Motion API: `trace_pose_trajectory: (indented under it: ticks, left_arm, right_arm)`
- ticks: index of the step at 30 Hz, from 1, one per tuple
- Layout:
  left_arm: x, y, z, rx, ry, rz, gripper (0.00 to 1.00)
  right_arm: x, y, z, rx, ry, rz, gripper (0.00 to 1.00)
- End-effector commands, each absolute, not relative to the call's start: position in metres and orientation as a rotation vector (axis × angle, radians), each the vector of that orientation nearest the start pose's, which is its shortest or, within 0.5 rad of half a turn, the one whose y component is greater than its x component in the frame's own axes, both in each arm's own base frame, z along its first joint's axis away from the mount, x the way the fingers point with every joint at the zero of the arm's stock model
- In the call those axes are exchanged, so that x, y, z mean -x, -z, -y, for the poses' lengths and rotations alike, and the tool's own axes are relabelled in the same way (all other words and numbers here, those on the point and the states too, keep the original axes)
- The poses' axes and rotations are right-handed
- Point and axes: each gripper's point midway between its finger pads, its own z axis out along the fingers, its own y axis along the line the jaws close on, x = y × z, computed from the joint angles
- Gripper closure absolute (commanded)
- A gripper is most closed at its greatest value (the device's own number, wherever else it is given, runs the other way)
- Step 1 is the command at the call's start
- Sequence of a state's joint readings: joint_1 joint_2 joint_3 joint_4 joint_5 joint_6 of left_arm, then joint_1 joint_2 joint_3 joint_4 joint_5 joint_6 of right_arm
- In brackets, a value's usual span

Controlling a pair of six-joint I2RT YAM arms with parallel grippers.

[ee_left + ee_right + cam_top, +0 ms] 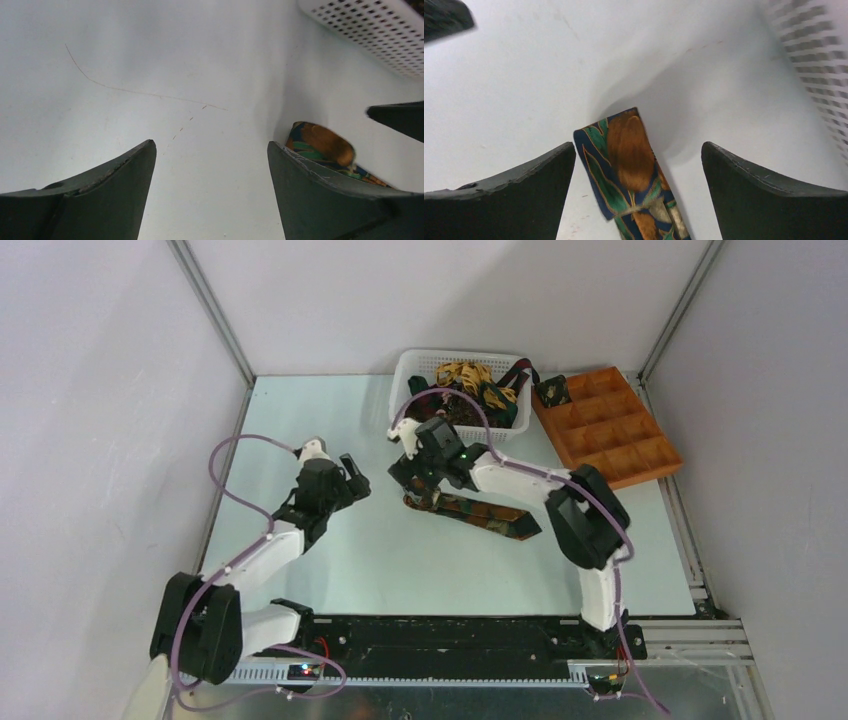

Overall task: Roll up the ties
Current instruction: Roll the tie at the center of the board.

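A dark green, brown and orange patterned tie (pixel 485 513) lies flat on the table, running from the middle toward the right. My right gripper (pixel 415 483) is open above its left end; in the right wrist view that folded end (pixel 626 160) lies between my open fingers, touching neither. My left gripper (pixel 358 480) is open and empty to the left of the tie; in the left wrist view the tie end (pixel 320 145) shows just beyond my right finger (pixel 320 195). More ties (pixel 468 390), yellow-gold and dark ones, fill the white basket. A rolled dark coil (pixel 552 391) sits in the tray.
The white plastic basket (pixel 412 362) stands at the back centre, close behind my right gripper. The orange-brown compartment tray (pixel 620 430) stands at the back right. Grey walls enclose the table on both sides.
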State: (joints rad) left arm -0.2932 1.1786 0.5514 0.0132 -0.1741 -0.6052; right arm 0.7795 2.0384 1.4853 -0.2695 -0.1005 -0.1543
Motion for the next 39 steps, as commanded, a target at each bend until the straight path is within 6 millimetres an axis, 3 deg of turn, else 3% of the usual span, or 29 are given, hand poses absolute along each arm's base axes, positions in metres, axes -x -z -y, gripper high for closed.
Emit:
trace_pose_trajectory:
  ticks: [1, 2, 5, 6, 9, 15, 19, 23, 30, 39]
  left_arm:
    - [-0.336, -0.122, 0.081, 0.471, 0.31, -2.02, 0.11]
    - [-0.337, -0.124, 0.082, 0.473, 0.318, -2.014, 0.1]
    - [-0.342, -0.132, 0.09, 0.465, 0.367, -2.007, 0.08]
    - [-0.344, -0.136, 0.092, 0.464, 0.377, -2.001, 0.08]
    - [-0.348, -0.144, 0.099, 0.441, 0.422, -1.987, 0.08]
    - [-0.352, -0.15, 0.106, 0.413, 0.46, -1.977, 0.07]
    - [-0.356, -0.151, 0.119, 0.374, 0.518, -1.987, 0.07]
    - [-0.359, -0.145, 0.137, 0.326, 0.569, -2.007, 0.07]
    - [-0.364, -0.133, 0.169, 0.259, 0.622, -2.051, 0.08]
    - [-0.365, -0.122, 0.188, 0.21, 0.692, -2.085, 0.1]
  right_arm:
    - [-0.388, -0.177, -0.373, 0.675, -0.546, -1.911, 0.01]
    - [-0.384, -0.187, -0.373, 0.655, -0.609, -1.895, 0.01]
    - [-0.383, -0.193, -0.364, 0.55, -0.836, -1.954, 0.01]
    - [-0.374, -0.196, -0.368, 0.565, -0.953, -1.967, 0.03]
    - [-0.376, -0.2, -0.355, 0.433, -1.096, -2.008, 0.12]
    - [-0.369, -0.182, -0.337, 0.32, -0.937, -2.129, 0.23]
    - [-0.356, -0.167, -0.326, 0.206, -0.895, -2.232, 0.42]
    - [-0.345, -0.146, -0.312, 0.028, -0.864, -2.319, 0.53]
    - [-0.333, -0.114, -0.317, -0.094, -0.941, -2.412, 0.7]
    - [-0.335, -0.1, -0.335, -0.116, -1.071, -2.415, 0.84]
